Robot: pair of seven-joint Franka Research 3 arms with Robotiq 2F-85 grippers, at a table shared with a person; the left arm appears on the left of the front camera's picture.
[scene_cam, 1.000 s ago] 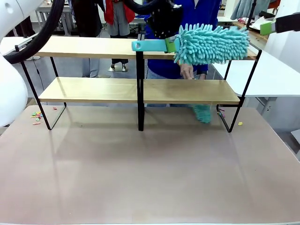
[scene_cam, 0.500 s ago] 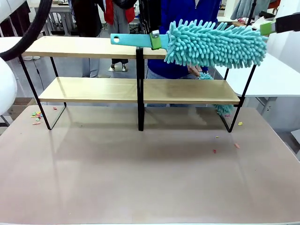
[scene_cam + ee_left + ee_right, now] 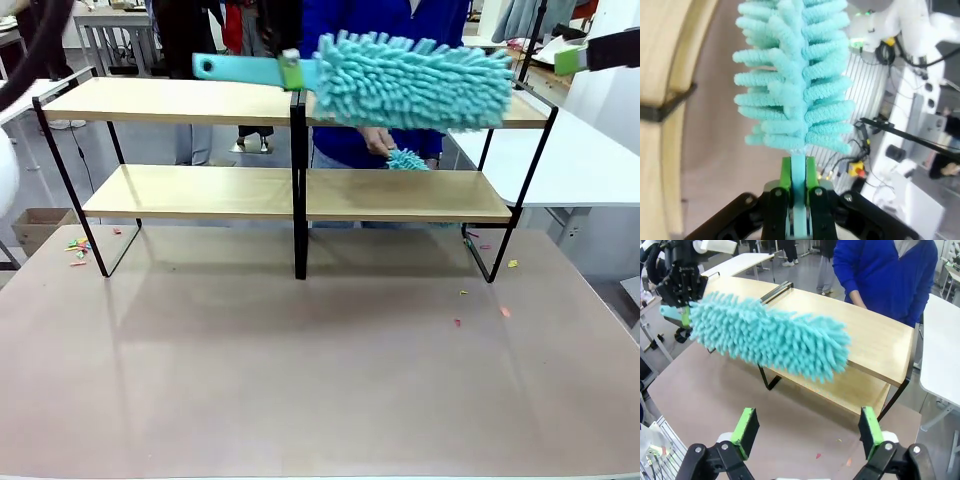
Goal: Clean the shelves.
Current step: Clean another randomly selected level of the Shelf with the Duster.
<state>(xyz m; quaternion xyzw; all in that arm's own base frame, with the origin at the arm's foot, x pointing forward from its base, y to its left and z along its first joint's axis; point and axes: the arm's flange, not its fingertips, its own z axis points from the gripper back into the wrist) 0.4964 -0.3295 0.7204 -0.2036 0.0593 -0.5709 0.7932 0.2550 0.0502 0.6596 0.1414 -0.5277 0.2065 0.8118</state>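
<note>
The shelves (image 3: 190, 192) stand across the far half of the table, light-wood boards on a black frame. My left gripper (image 3: 291, 70) is shut on the handle of a big teal fluffy duster (image 3: 410, 80), whose head lies along the right top board. In the left wrist view the green pads (image 3: 785, 175) clamp the handle below the duster head (image 3: 792, 75). My right gripper (image 3: 808, 435) hangs open above the table's right end, looking at the duster (image 3: 770, 337) and the shelves (image 3: 875, 340). Behind the rack, a person's hand (image 3: 380, 145) holds a small teal duster (image 3: 408, 160) at the lower right board.
The person in blue (image 3: 885, 270) stands behind the rack's right half. Small coloured scraps lie on the pinkish tabletop at the right (image 3: 505, 312) and at the left (image 3: 78, 245). White tables (image 3: 590, 160) flank the right side.
The big duster has slid left along the top shelf. The person's small duster came up from below the lower shelf's right end to just above that board. New scraps lie on the tabletop.
</note>
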